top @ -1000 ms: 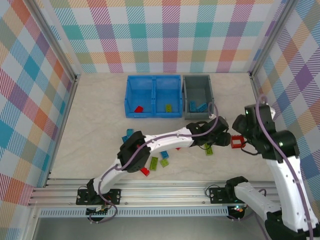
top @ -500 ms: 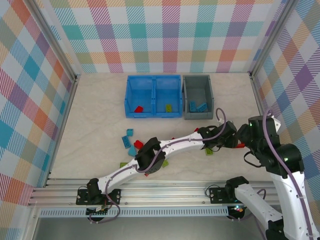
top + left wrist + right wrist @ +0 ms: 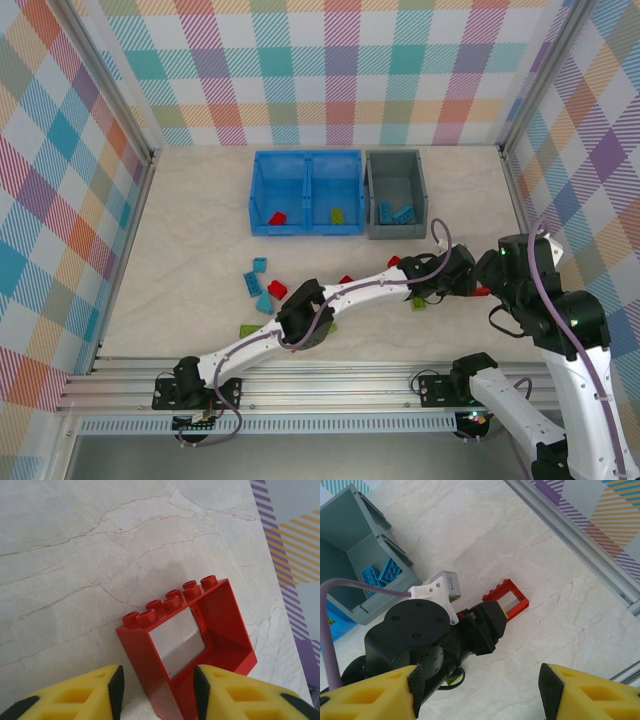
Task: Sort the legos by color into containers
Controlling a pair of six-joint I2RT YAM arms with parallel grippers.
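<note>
A red window-frame lego [image 3: 227, 625] lies flat on the table at the right. My left gripper [image 3: 157, 690] is stretched out to it and is open. Its jaws straddle the frame's near end, with a strip of table between the left pad [image 3: 117, 692] and the brick. From above, the frame [image 3: 484, 291] peeks out beside that gripper [image 3: 468, 283]. My right gripper [image 3: 480, 695] hangs open above the left wrist, holding nothing, with the frame [image 3: 519, 591] ahead of it. The blue bin [image 3: 258, 195] holds a red lego [image 3: 277, 218] and a green one [image 3: 340, 214]. The grey bin [image 3: 372, 200] holds blue legos [image 3: 395, 213].
Loose legos lie under and beside the left arm: blue ones [image 3: 256, 278], red ones [image 3: 277, 290] [image 3: 394, 261], green ones [image 3: 250, 330] [image 3: 420, 302]. The right frame rail [image 3: 580, 545] runs close past the red frame. The grey bin [image 3: 350, 520] stands just behind the left wrist.
The left arm has reached farther right and set its jaws around the red frame, narrowing them. The right arm has drawn back toward the near right.
</note>
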